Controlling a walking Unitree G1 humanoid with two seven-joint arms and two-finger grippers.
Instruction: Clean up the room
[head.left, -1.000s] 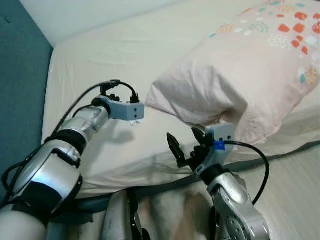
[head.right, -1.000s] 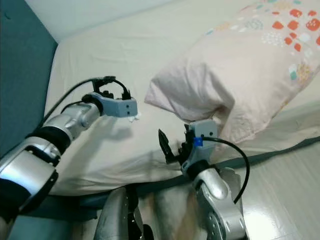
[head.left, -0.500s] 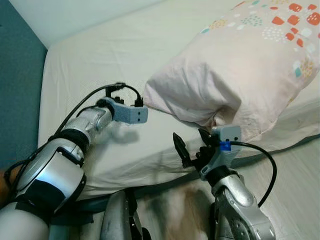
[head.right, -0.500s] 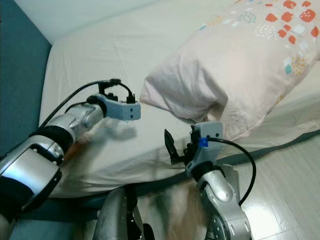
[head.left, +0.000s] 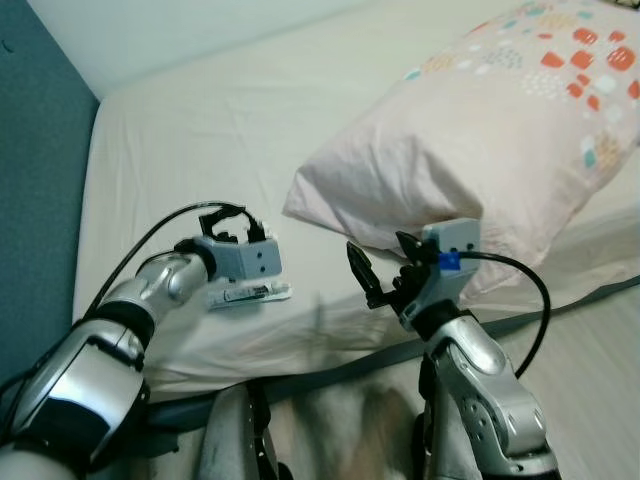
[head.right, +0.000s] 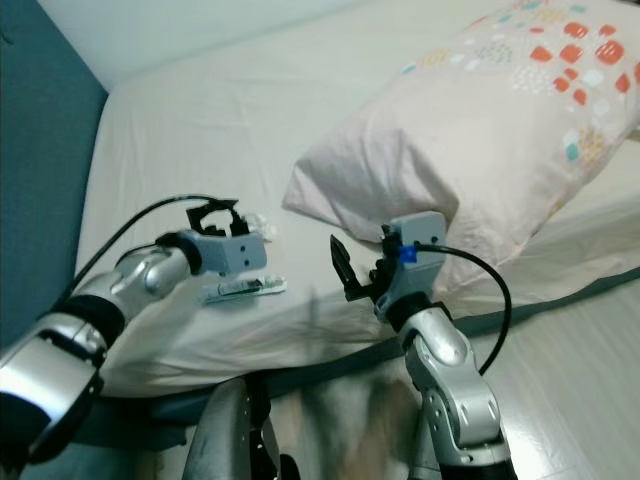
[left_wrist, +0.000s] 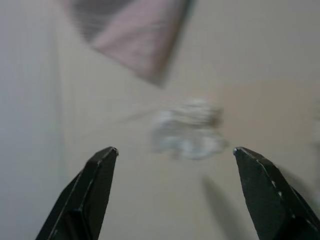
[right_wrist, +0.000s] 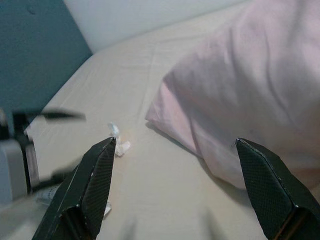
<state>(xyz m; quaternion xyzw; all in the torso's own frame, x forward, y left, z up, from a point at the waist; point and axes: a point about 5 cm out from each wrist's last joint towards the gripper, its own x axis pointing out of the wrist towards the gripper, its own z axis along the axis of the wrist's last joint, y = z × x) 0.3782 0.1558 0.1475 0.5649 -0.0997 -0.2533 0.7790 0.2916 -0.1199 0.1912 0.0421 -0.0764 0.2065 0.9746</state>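
A two-armed robot leans over a cream-sheeted bed (head.right: 200, 140) set against a teal wall (head.right: 40, 180), both arms reaching out above the mattress. The left gripper (left_wrist: 175, 192) hovers low over the sheet with its two black fingers (left_wrist: 97, 182) spread wide, holding nothing; in the left wrist view a small crumpled scrap of white wrapper (left_wrist: 187, 132) lies on the sheet just ahead of the gap between them, blurred, and not touched by either tip. From the head camera the same scrap (head.right: 258, 222) sits just beyond the left wrist's grey housing, and a flat, clear packet (head.right: 240, 289) lies on the sheet just below and beside that wrist, near the mattress edge. The right gripper (right_wrist: 192, 192) is raised near the front edge of the bed, its fingers (right_wrist: 100, 175) likewise wide apart and empty, pointing across the sheet toward the scrap and the near corner of a large pale-pink pillow (head.left: 480, 160). The pillow, printed with orange and teal spots at its far end, rests at an angle on the bed, its corner overhanging the sheet close to the right wrist. Whether the packet touches the left arm cannot be told
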